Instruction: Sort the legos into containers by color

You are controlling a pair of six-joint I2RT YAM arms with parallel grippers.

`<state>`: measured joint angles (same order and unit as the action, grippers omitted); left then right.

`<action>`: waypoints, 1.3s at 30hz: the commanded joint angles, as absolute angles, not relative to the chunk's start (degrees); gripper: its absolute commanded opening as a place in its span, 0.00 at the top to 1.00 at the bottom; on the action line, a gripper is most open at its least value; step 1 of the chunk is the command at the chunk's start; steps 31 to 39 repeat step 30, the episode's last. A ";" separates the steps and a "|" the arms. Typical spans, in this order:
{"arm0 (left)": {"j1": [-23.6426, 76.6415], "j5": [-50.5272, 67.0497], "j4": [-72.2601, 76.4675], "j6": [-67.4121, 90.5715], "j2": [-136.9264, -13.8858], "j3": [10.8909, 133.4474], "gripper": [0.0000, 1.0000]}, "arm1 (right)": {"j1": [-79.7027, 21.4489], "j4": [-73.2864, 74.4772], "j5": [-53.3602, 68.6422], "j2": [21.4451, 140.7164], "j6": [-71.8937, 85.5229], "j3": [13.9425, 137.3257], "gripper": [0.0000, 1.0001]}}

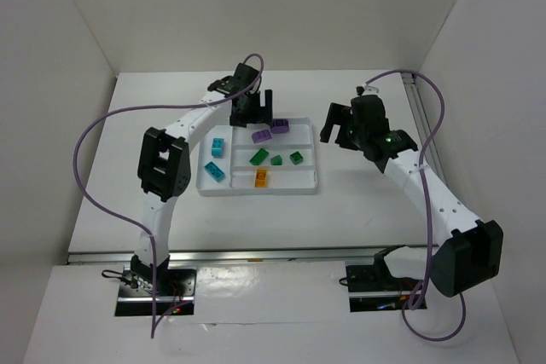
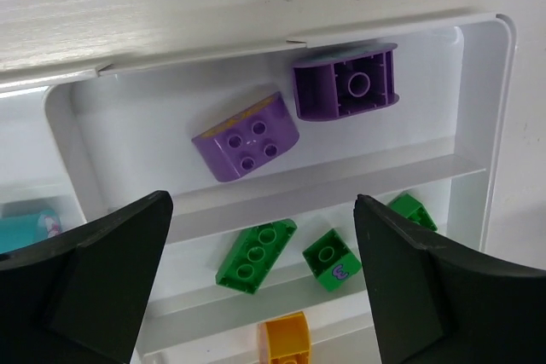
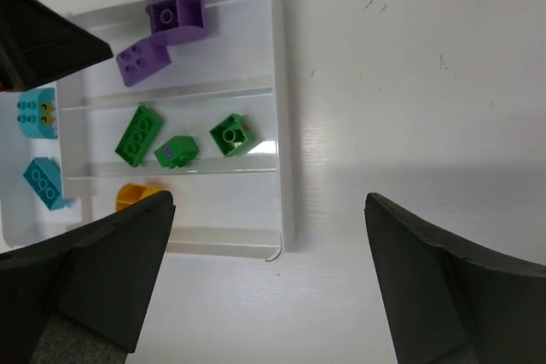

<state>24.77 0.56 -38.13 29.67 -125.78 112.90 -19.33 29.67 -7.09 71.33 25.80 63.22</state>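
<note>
The white tray [image 1: 290,180] lies mid-table. In it are two purple bricks [image 1: 261,135] [image 1: 280,126] in the far strip, three green ones [image 1: 258,157] in the middle strip, one orange brick [image 1: 261,178] in the near strip, and two teal ones [image 1: 218,147] in the left section. My left gripper [image 1: 254,118] is open and empty over the tray's far edge. In its wrist view [image 2: 263,210] I see the purple [image 2: 246,138] and green bricks [image 2: 256,255]. My right gripper [image 1: 337,135] is open and empty just right of the tray. In its wrist view [image 3: 266,210] it hangs over the tray's corner [image 3: 281,125].
White enclosure walls stand at the left, back and right. Purple cables [image 1: 94,130] loop from both arms. A metal rail [image 1: 420,112] runs along the table's right side. Bare white table [image 3: 409,91] lies right of the tray.
</note>
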 commanded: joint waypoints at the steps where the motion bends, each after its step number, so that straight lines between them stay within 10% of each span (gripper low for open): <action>1: 25.14 -0.97 -39.63 27.77 -118.84 115.05 0.00 | -18.90 33.04 -11.06 70.75 26.10 65.39 0.00; 19: 21.53 -5.45 -30.50 26.02 -76.30 82.18 0.00 | -17.23 41.31 -31.11 69.17 30.59 67.68 0.00; 39: 21.01 -2.99 -29.27 26.02 -73.74 81.65 0.00 | -17.23 40.69 -31.11 68.55 32.25 65.83 0.00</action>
